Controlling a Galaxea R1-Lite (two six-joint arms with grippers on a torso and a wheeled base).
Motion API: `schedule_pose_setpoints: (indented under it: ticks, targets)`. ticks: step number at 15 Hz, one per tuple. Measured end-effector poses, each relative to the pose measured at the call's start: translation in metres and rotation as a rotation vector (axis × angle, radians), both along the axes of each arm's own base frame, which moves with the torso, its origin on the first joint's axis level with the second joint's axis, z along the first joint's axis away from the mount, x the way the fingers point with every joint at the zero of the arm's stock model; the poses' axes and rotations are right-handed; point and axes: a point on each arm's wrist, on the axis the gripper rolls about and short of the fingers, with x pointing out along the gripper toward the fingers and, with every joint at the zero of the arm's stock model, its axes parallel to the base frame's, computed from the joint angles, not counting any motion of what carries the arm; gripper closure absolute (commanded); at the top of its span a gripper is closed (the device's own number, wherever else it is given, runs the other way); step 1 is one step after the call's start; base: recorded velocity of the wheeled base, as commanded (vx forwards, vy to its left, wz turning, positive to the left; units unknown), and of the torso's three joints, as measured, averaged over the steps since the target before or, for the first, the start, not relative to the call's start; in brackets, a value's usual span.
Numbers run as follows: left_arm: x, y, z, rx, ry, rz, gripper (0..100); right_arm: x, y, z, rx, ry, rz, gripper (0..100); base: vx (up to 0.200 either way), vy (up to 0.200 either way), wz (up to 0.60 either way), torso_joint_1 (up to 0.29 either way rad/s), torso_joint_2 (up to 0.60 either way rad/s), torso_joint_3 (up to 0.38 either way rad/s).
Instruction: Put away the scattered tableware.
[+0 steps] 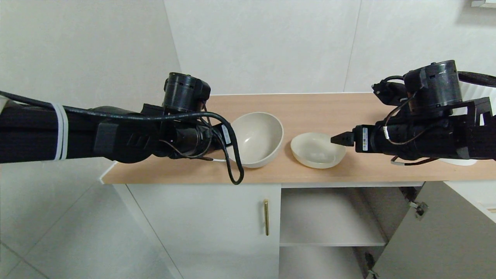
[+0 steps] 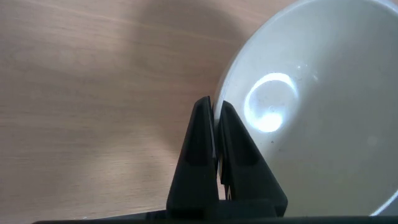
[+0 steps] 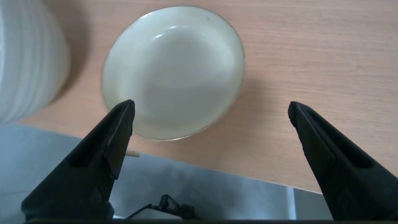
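**Jaws, left:** my left gripper [image 2: 215, 107] is pinched nearly closed on the rim of the large bowl [image 1: 257, 137], one finger inside the wall and one outside. The bowl sits tipped on the countertop [image 1: 348, 112], with its mouth leaning towards my left arm.

**Jaws, right:** my right gripper [image 1: 341, 138] is spread wide and holds nothing. Its tips are level with the near rim of the small bowl [image 1: 317, 150]. I cannot tell whether they touch it.

**Small bowl:** upright on the countertop, just beside the large bowl and apart from it.

**White ribbed piece [image 3: 25, 56]:** on the countertop by my right arm, well away from the small bowl.

**Cabinet:** under the countertop. The right door [image 1: 426, 232] is swung open and a bare shelf [image 1: 329, 232] shows inside.

**Step in hand, as I judge it:** the large bowl is gripped and partly raised. The small bowl is lined up for a grasp that is not yet made.

**Next move calls for:**
- Left: lift the large bowl clear without the thin rim slipping, then carry it down to the open shelf.
- Right: set one finger inside the small bowl's rim before I close.
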Motion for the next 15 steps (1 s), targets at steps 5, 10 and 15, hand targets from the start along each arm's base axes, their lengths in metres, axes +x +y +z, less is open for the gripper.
schedule_pose_setpoints:
  ticks: [5, 10, 15]
  targets:
    - [-0.008, 0.000, 0.005, -0.002, -0.007, -0.012, 100, 0.015, 0.005, -0.006, -0.037, -0.041, -0.109, 0, 0.000, 0.000, 0.00, 0.000, 0.00, 0.000]
    - [-0.018, -0.003, 0.011, -0.009, -0.018, -0.033, 100, 0.041, 0.020, -0.025, -0.065, -0.059, -0.214, 0, 0.000, 0.000, 0.00, 0.000, 0.00, 0.000]
    - [-0.021, -0.003, 0.014, -0.013, -0.025, -0.035, 100, 0.051, 0.028, -0.041, -0.075, -0.024, -0.211, 0, 0.000, 0.000, 0.00, 0.000, 0.00, 0.000]
